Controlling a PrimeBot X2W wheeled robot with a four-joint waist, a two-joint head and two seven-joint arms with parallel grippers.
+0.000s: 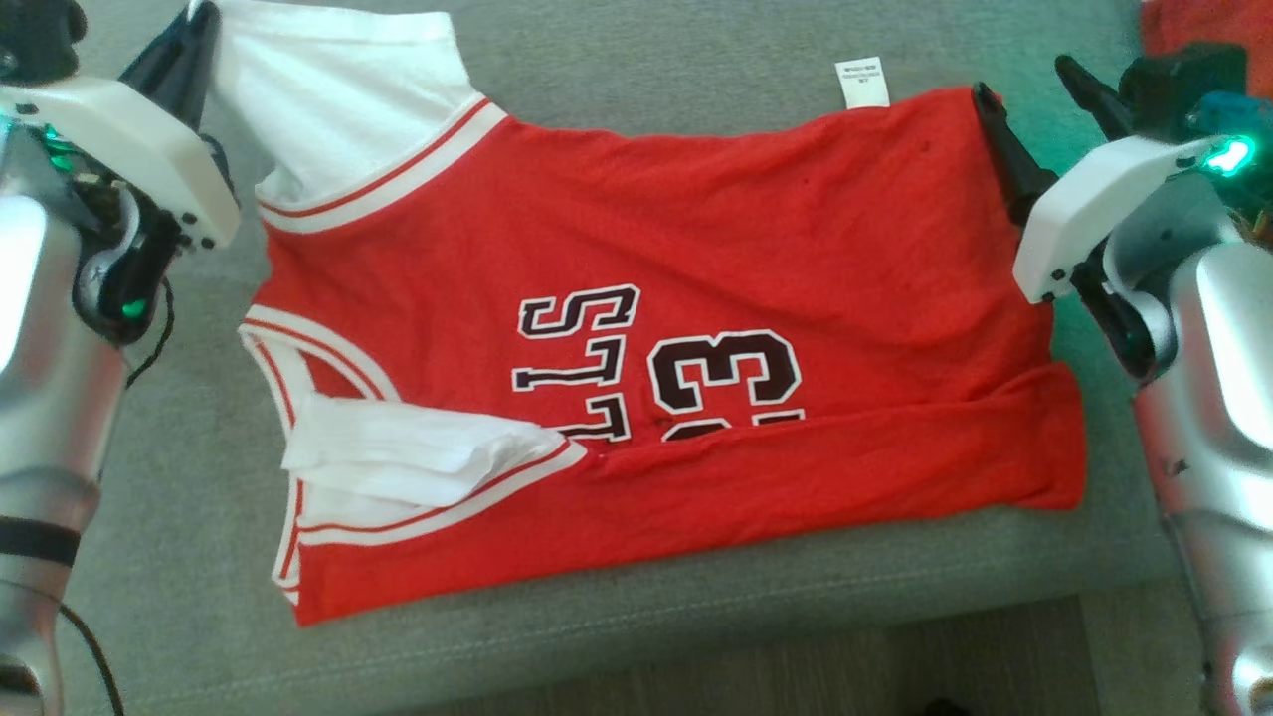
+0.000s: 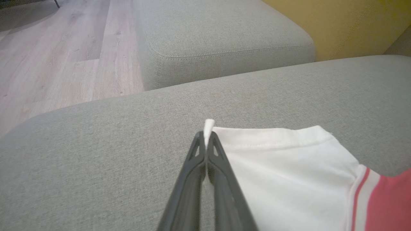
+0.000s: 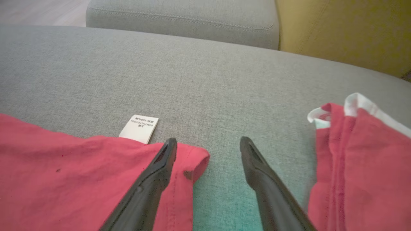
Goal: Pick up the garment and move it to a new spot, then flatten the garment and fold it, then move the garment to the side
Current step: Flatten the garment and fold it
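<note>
Left tool [image 2: 206, 134] tight on garment [image 2: 285, 179] sleeve

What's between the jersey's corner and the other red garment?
Right wrist view: between jersey and red garment, bare grey cushion, crossed by one finger of the open right gripper.

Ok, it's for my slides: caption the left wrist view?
Left pincer pinching the white sleeve corner of a red-and-white jersey on a grey fabric cushion.

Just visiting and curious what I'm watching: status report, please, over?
Left jaws shut on jersey sleeve corner. Right jaws open at red hem corner. Jersey spread on cushion, near edge folded over. Second red garment close by.
</note>
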